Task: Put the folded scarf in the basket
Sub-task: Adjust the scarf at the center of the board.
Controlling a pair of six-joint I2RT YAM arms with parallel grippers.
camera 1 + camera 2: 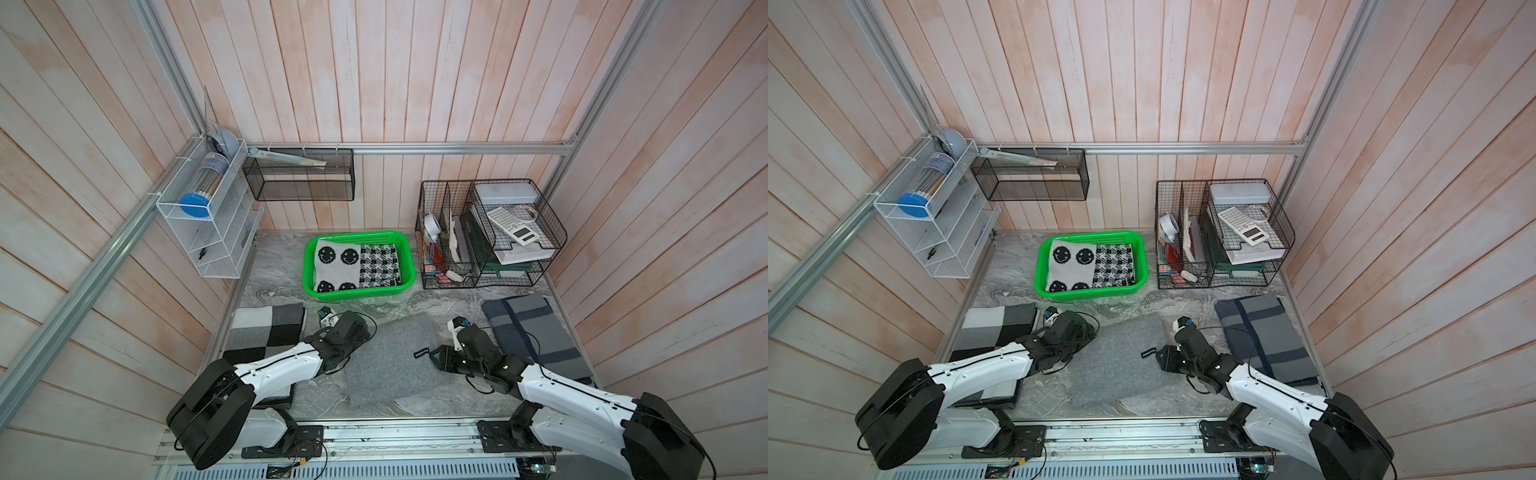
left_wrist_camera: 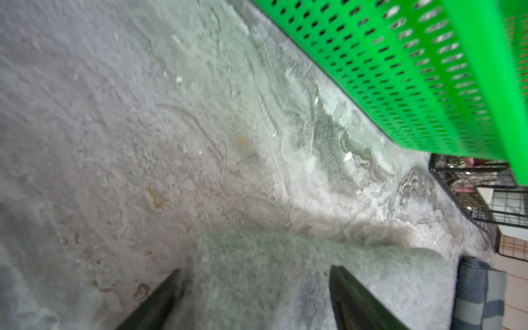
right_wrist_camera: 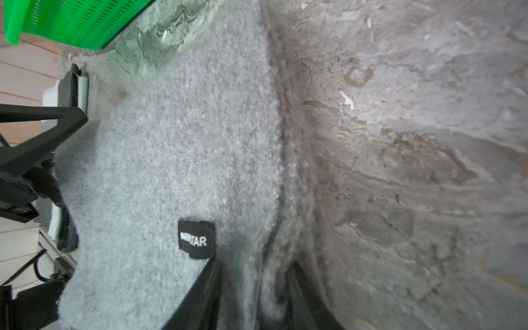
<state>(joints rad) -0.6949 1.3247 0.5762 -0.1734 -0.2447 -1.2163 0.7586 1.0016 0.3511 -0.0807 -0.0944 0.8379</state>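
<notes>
Grey scarf edge between right claw tips, grip unclear

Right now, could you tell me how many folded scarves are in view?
4: patterned scarf in the basket; checked scarf at the robot's left; plain grey scarf in the middle; blue striped scarf at its right. Others could be hidden.

A folded scarf lies in the basket. Right of the basket stands the wire organizer; behind it to the left hangs the mesh wall shelf. Before the basket lies the middle scarf, front-left the left scarf, front-right the right scarf
</notes>
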